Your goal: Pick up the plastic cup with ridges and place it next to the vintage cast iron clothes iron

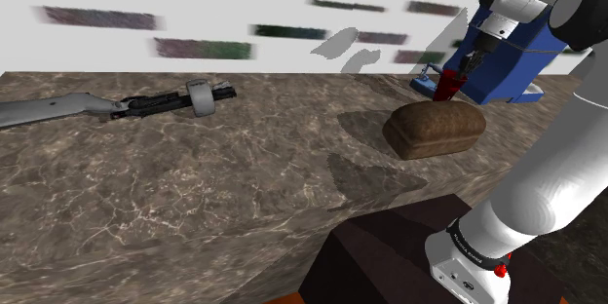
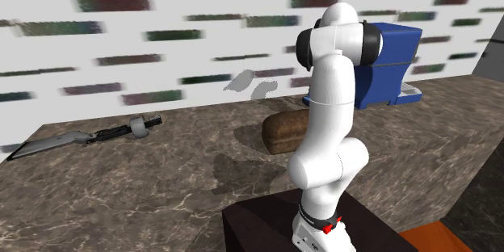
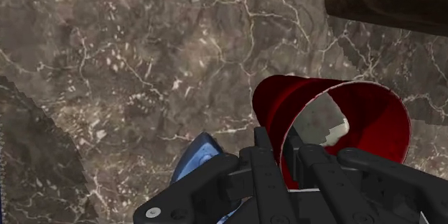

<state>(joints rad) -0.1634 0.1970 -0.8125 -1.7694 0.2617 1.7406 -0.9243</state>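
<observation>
A dark red ridged cup point(image 1: 449, 86) hangs tilted just above the marbled brown countertop point(image 1: 195, 195), its open mouth facing up. My gripper point(image 1: 466, 66) is shut on the cup's rim. In the wrist view the two black fingers point(image 3: 263, 159) pinch the wall of the cup point(image 3: 344, 126), and my gripper point(image 3: 285, 152) looks down on the counter. The clothes iron point(image 1: 509, 57) is drawn blue and stands right behind the cup at the back of the counter; its blue tip point(image 3: 197, 156) shows beside the fingers. It also stands behind the arm in the second exterior view point(image 2: 390, 69).
A brown loaf point(image 1: 435, 129) lies on the counter just in front of the cup, and shows in the other views too point(image 2: 283, 133) point(image 3: 388, 0). A long grey and black gun-like object point(image 1: 146, 103) lies at the shoulder view's far left. The dark stand point(image 1: 390, 253) sits at the counter's near edge.
</observation>
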